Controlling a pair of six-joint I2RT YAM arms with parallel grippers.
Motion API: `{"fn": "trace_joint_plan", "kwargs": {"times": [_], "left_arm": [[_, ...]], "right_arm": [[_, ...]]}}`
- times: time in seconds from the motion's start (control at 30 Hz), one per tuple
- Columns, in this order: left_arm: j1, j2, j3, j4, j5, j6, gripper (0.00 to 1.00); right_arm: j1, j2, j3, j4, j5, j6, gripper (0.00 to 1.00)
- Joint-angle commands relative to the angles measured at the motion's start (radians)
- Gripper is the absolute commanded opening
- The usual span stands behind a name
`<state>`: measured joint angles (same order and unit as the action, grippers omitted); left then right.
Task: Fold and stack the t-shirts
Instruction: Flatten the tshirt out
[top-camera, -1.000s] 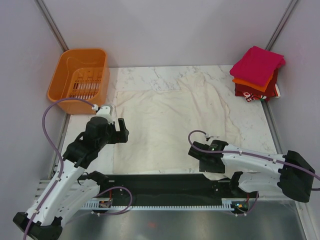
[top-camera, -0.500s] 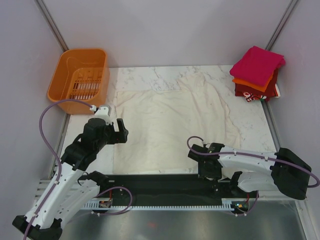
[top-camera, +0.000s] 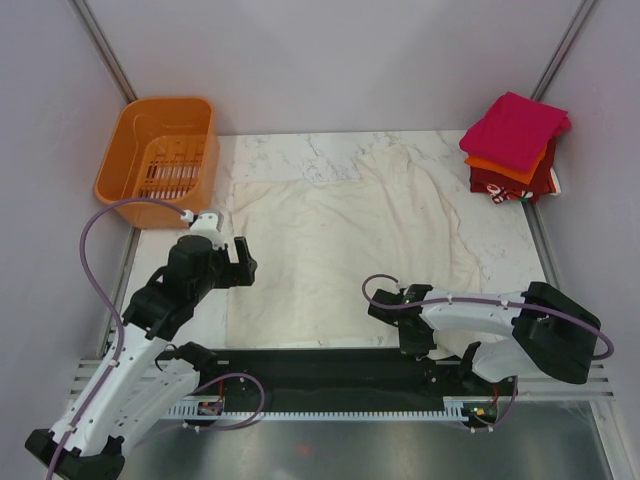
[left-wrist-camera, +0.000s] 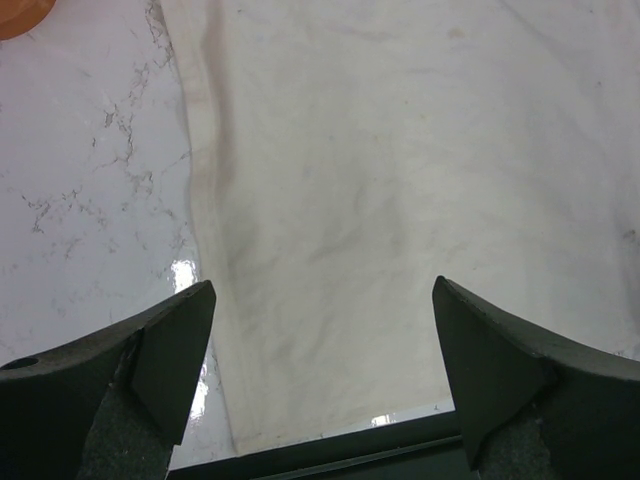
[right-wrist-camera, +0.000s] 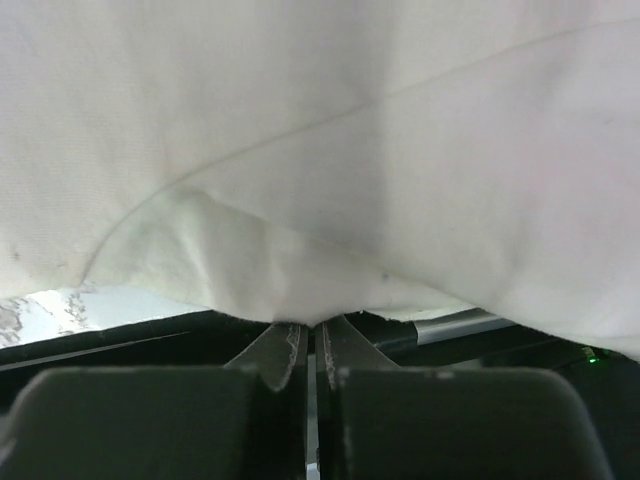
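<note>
I see a white marble table top (top-camera: 270, 150) with a large plain cream-white t-shirt (top-camera: 340, 240) spread flat across its middle, collar toward the right and hem along the left.

An orange plastic slotted basket (top-camera: 118, 165) stands at the far left corner, apart from the cloth.

At the far right corner sits a pile of folded square shirts. A magenta-pink shirt (top-camera: 515, 125) is on top, with an orange shirt (top-camera: 500, 165) under it and a dark red shirt (top-camera: 525, 183) at the bottom.

My left gripper (left-wrist-camera: 322, 295) hangs above the cream shirt's left side, near the hem. Its two dark fingers are spread wide with nothing between them. In the left wrist view, bare marble shows beside the shirt's left edge.

My right gripper (right-wrist-camera: 308, 335) is low at the near edge of the table, right of centre. Its fingers are drawn almost together, pinching the cream shirt's near sleeve at their tips. The cloth rises in a small bunched fold just above them and fills most of the right wrist view.
</note>
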<state>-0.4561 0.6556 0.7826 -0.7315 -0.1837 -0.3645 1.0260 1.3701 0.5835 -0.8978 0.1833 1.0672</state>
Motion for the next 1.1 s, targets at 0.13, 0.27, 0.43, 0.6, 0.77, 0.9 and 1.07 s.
{"fn": "trace_joint_plan", "kwargs": {"times": [0.13,0.27,0.43,0.6,0.77,0.9,1.07], "left_arm": [[-0.003,0.013,0.018,0.004,-0.043,-0.034,0.98],[0.002,0.032,0.071,-0.079,-0.138,-0.115,1.0],[0.025,0.18,0.038,-0.103,0.071,-0.292,1.0],[0.107,0.28,0.011,-0.132,0.323,-0.378,1.0],[0.189,0.216,-0.104,-0.204,0.411,-0.445,1.0],[0.179,0.101,-0.175,-0.342,0.386,-0.502,1.0],[-0.093,0.157,-0.174,-0.425,0.23,-0.711,1.0]], "right_arm": [[0.009,-0.023,0.052,-0.027,0.067,-0.021,0.0],[0.016,-0.046,0.12,-0.061,0.087,-0.053,0.0],[0.014,-0.075,0.226,-0.076,0.178,-0.107,0.0],[0.008,-0.092,0.269,-0.044,0.208,-0.147,0.0],[-0.023,-0.12,0.248,0.065,0.162,-0.176,0.0],[-0.038,-0.138,0.205,0.123,0.139,-0.196,0.0],[-0.069,-0.126,0.162,0.2,0.107,-0.239,0.0]]}}
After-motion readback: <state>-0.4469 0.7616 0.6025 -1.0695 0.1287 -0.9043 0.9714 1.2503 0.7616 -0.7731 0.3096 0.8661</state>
